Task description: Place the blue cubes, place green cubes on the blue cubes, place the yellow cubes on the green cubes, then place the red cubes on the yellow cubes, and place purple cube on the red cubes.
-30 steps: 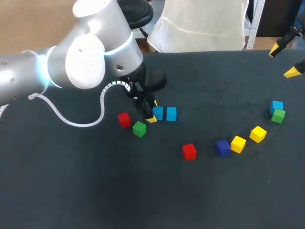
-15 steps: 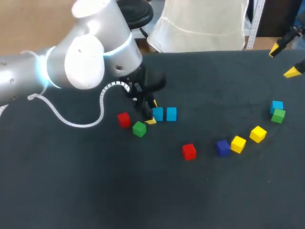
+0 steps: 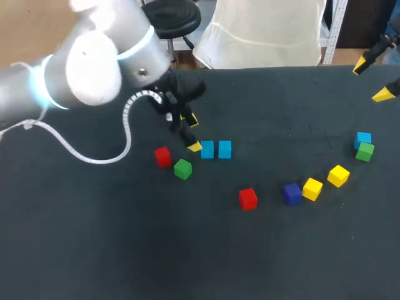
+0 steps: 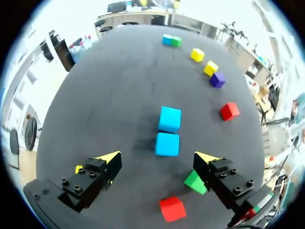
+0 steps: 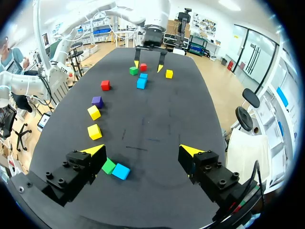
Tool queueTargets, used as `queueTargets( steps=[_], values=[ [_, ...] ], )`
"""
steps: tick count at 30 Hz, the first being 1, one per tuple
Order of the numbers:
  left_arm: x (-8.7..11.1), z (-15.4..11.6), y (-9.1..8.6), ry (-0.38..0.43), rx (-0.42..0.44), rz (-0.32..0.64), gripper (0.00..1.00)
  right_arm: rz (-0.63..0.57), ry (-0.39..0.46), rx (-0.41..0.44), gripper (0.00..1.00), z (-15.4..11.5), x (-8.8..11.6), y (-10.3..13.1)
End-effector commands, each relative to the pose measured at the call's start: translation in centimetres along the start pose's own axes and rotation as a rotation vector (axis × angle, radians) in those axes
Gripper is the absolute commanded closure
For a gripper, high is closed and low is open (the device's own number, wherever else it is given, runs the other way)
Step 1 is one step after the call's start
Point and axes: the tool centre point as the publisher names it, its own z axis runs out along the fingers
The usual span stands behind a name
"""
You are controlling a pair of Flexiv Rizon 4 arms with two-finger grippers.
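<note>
Okay: left gripper (image 3: 192,132) hangs just above the pair of blue cubes (image 4: 167,144), fingers spread wide, nothing held. The blue cubes sit close side by side. A green cube (image 3: 182,169) lies just beside them, near a red cube (image 3: 162,156). Likely next step is grabbing that green one — drop straight down, straddle it squarely, don't nudge the red or the blue pair. Right gripper (image 5: 143,151) is also wide and empty — well apart.

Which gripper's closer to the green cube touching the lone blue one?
Right. Right gripper sits at the table's right end, the green cube just ahead by one finger. Left gripper is far across, by the two blue cubes mid-table.
</note>
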Motion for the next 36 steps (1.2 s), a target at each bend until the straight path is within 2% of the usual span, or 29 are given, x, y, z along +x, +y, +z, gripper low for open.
queueTargets(
  steps=[1,8,11,13,19,32,36],
  values=[
    [2.0,-2.5,-0.9,-0.110,0.005,0.019,0.00,-0.001,-0.001,0.001,0.00,0.0,0.0,0.0],
    [3.4,-4.9,-1.4,-0.167,0.051,0.111,0.00,-0.001,-0.001,0.001,0.00,0.0,0.0,0.0],
    [3.9,-5.5,-1.7,-0.173,0.060,0.112,0.00,-0.001,-0.001,0.001,0.00,0.0,0.0,0.0],
    [4.4,-6.0,-1.9,-0.206,0.073,0.110,0.00,-0.001,-0.001,0.001,0.00,0.0,0.0,0.0],
    [5.5,-6.5,-2.3,-0.211,0.062,0.085,0.00,-0.001,-0.001,0.001,0.00,0.0,0.0,0.0],
    [5.8,-6.4,-2.8,-0.197,0.053,0.091,0.00,-0.001,-0.001,0.001,0.00,0.0,0.0,0.0],
    [5.8,-6.4,-2.8,-0.197,0.053,0.091,0.00,0.031,0.188,0.037,0.00,-1.4,2.0,0.3]
  ],
)
